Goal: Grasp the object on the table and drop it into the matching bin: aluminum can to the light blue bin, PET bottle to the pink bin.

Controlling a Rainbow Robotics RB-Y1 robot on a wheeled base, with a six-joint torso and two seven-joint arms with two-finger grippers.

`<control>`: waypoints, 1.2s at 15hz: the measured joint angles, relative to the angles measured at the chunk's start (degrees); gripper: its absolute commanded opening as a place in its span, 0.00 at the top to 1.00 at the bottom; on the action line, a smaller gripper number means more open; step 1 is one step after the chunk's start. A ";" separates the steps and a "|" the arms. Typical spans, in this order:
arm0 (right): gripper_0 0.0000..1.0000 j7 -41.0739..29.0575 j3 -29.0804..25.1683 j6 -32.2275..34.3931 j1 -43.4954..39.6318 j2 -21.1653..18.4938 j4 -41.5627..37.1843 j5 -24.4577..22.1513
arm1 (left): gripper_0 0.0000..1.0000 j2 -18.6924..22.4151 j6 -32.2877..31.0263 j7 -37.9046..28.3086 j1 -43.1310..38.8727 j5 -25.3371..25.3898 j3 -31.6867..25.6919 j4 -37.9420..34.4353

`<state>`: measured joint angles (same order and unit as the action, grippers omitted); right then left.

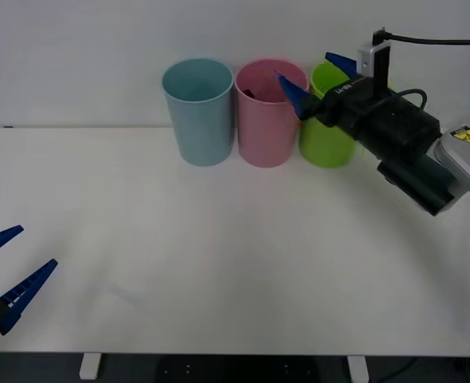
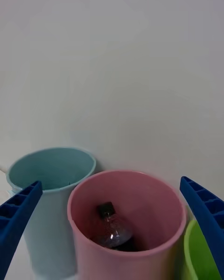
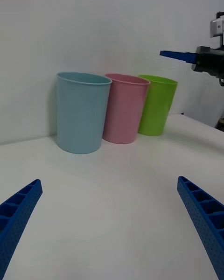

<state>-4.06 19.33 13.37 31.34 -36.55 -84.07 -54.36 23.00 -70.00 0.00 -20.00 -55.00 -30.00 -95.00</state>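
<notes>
Left gripper (image 1: pixel 7 275) idles spread; right gripper (image 1: pixel 314 78) (fingers apart) over pink bin (image 1: pixel 266 128) holding PET bottle (image 2: pixel 112 231)

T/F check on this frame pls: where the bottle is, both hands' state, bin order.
1. The bottle lies inside the pink bin. True.
2. The right hand is shut on the bottle. False: it is open above the bins, holding nothing.
3. The pink bin stands between the light blue bin and the green bin. True.
4. The left hand hovers over the light blue bin. False: it is open, well above the table's near left edge.
</notes>
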 measured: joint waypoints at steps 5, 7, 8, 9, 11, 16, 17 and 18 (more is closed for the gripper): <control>0.00 1.42 -8.70 8.92 -12.74 -3.65 -7.72 0.21 | 0.00 0.00 0.00 0.00 0.00 0.00 0.00 0.00; 0.00 2.38 -12.63 13.46 -16.96 -4.28 -8.76 0.20 | 0.00 0.00 0.00 0.00 0.00 0.00 0.00 0.00; 0.00 2.88 -14.35 15.60 -18.68 -4.31 -8.82 0.18 | 0.00 0.00 0.00 0.00 0.00 0.00 0.00 0.00; 0.00 3.52 -16.25 17.90 -20.55 -4.32 -8.85 0.21 | 0.00 0.00 0.00 0.00 0.00 0.00 0.00 0.00; 0.00 6.42 -19.43 21.52 -24.04 -4.32 -8.84 0.37 | 0.00 0.00 0.00 0.00 0.00 0.00 0.00 0.00; 0.00 17.25 -23.92 26.28 -33.06 -4.41 -8.74 4.37 | 0.00 0.00 0.00 0.00 0.00 0.00 0.00 0.00; 0.00 17.64 -24.81 27.95 -34.72 -4.32 -8.81 4.79 | 0.00 0.00 0.00 0.00 0.00 0.00 0.00 0.00; 0.00 17.97 -25.88 29.92 -36.23 -4.08 -8.83 4.94 | 0.00 0.00 0.00 0.00 0.00 0.00 0.00 0.00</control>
<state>13.91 -6.55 43.29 -4.89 -40.63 -92.90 -49.43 23.00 -70.00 0.00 -20.00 -55.00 -30.00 -95.00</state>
